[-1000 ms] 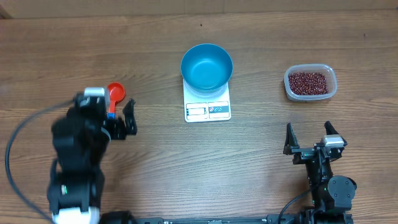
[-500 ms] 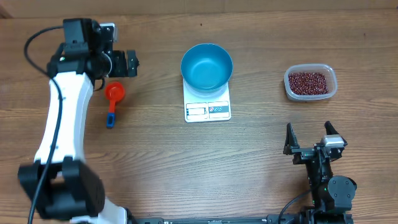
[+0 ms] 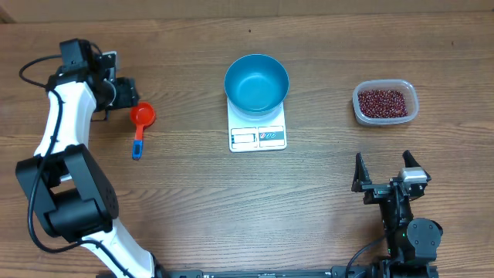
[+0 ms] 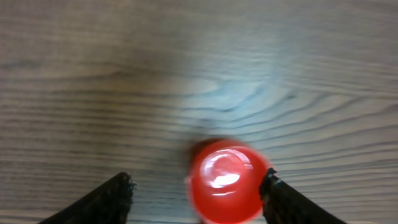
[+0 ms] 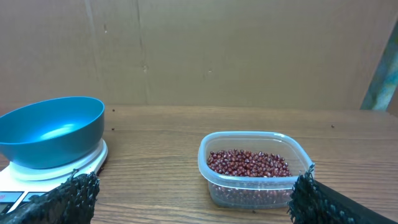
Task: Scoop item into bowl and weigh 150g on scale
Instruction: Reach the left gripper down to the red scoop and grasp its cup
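Note:
The blue bowl stands on the white scale at the table's middle back, and both also show in the right wrist view, bowl on scale. The item, dark red beans, lies in a clear tub at the right; beans. A red scoop with a blue handle lies at the left. My left gripper hangs over it, open; its red cup sits between the fingers, close to the right finger. My right gripper stands open near the front, holding nothing.
The left arm reaches along the table's far left side. Bare wood lies between the scoop, the scale and the tub. A brown cardboard wall stands behind the table.
The left arm swung from the front left to the back left and came down over the red scoop, its jaws narrowing a little. The right arm has not moved.

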Robot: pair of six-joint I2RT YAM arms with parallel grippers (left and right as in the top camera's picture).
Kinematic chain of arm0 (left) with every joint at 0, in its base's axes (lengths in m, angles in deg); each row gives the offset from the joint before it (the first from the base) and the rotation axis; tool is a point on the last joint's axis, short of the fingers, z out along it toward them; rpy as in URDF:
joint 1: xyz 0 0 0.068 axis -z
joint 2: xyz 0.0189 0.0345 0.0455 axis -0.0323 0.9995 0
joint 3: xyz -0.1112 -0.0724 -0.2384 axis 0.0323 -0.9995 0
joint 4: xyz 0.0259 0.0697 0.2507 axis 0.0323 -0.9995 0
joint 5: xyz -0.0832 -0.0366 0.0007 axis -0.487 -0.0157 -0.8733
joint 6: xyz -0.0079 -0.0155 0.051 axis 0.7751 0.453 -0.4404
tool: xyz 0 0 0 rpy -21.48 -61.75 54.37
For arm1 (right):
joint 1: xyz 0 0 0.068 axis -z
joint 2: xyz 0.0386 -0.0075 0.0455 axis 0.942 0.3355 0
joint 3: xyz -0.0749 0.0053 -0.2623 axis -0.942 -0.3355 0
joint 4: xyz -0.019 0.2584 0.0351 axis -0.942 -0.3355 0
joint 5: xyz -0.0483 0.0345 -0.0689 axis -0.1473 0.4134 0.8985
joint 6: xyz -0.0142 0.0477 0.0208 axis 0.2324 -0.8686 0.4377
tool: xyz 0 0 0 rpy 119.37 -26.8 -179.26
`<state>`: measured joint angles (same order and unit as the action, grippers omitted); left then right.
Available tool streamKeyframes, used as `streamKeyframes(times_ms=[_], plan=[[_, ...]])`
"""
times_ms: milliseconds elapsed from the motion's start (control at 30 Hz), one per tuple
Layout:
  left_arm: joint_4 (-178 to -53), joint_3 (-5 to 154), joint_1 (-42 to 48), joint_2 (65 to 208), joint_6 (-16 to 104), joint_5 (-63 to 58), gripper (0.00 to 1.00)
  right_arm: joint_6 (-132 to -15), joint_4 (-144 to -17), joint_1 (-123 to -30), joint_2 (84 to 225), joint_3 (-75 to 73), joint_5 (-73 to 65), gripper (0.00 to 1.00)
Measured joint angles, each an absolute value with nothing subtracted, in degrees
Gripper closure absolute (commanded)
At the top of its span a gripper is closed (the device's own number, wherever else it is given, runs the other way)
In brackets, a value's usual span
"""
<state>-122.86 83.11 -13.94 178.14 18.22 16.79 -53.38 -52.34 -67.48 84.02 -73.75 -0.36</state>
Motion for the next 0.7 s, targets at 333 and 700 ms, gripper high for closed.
streamKeyframes(times_ms=[333,700], plan=[[-122.5,83.1,-14.3,184.0,16.6,17.0,0.51,-53.4,-52.4,-67.5,84.0,-73.7,-0.3,0.00],[-121.0,83.2,-14.3,188.1,16.8,17.0,0.78,-53.4,-52.4,-67.5,84.0,-73.7,-0.4,0.00]])
